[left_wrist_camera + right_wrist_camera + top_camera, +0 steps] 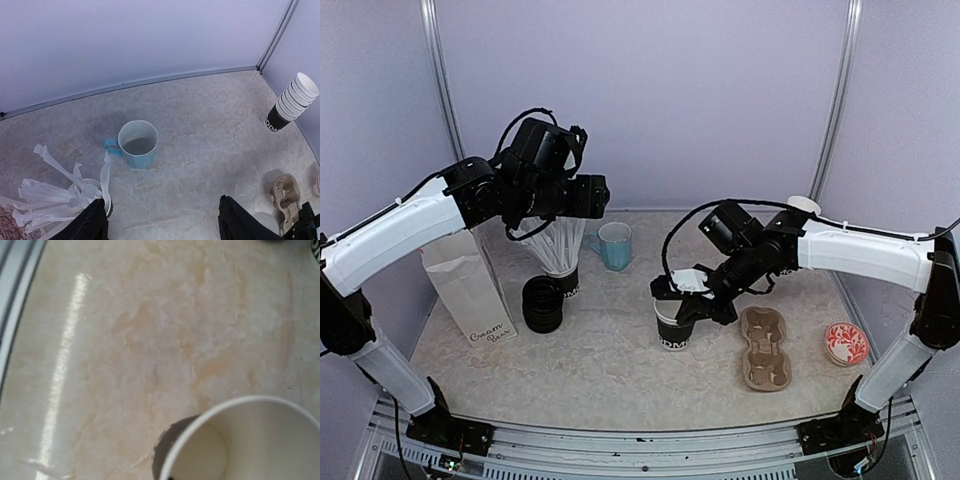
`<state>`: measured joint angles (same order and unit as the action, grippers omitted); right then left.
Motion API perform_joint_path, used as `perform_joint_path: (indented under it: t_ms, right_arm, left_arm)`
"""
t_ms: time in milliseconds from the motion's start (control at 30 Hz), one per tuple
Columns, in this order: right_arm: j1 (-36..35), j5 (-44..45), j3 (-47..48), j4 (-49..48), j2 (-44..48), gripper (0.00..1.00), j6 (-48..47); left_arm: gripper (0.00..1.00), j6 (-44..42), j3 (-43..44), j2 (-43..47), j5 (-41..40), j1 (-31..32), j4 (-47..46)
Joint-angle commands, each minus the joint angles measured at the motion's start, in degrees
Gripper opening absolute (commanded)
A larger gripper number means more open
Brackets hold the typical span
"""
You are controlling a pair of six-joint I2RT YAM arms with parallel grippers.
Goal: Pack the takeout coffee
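A black paper takeout coffee cup [671, 327], white inside and without a lid, is held upright just above the table's middle. My right gripper [695, 296] sits on its rim, shut on the cup wall; in the right wrist view only the white rim [210, 415] and inside show, the fingers being out of frame. A stack of black lids [542, 303] stands at the left. My left gripper [162, 225] hangs high above the table near the lids, fingers [92, 224] wide apart with nothing between them.
A light blue mug [615, 245] stands at the back, beside a black cup of white sticks [558, 250]. A white paper bag [470, 290] stands at the left. A cardboard cup carrier [763, 347] and a red-and-white dish [846, 343] lie right. Stacked cups [291, 102] stand far right.
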<state>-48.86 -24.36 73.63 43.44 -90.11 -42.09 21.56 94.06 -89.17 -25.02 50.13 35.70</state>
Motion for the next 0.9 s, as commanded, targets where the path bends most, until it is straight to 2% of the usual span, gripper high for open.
perform_joint_path:
  t_ms: [0, 200, 600, 633, 733, 867]
  right_arm:
    - [-0.6, -1.0, -1.3, -3.5, -1.3, 0.0, 0.2]
    - [-0.7, 1.1, -4.5, -6.8, -2.1, 0.0, 1.0]
    - [-2.7, 1.0, -9.1, -11.2, -2.4, 0.0, 3.1]
    - [-2.8, 1.0, -9.1, -11.0, -2.4, 0.02, 3.1]
    - [-2.9, 0.7, -8.1, -10.0, -1.5, 0.18, 4.0]
    - [-2.9, -2.4, -4.3, -4.4, 1.2, 0.32, 3.4]
  left_arm:
    - [0.73, 0.4, -2.7, 0.8, 1.0, 0.8, 7.2]
    - [0.58, 3.4, -3.7, -0.9, 0.1, 1.4, 17.0]
    - [0.49, 6.1, -9.2, -2.0, 2.4, 1.9, 20.2]
    - [0.48, 6.4, -9.5, -2.2, 2.5, 2.0, 20.3]
    - [0.48, 7.8, -10.4, -3.0, 3.2, 2.1, 20.7]
    - [0.48, 9.3, -10.9, -4.7, 3.3, 2.1, 21.5]
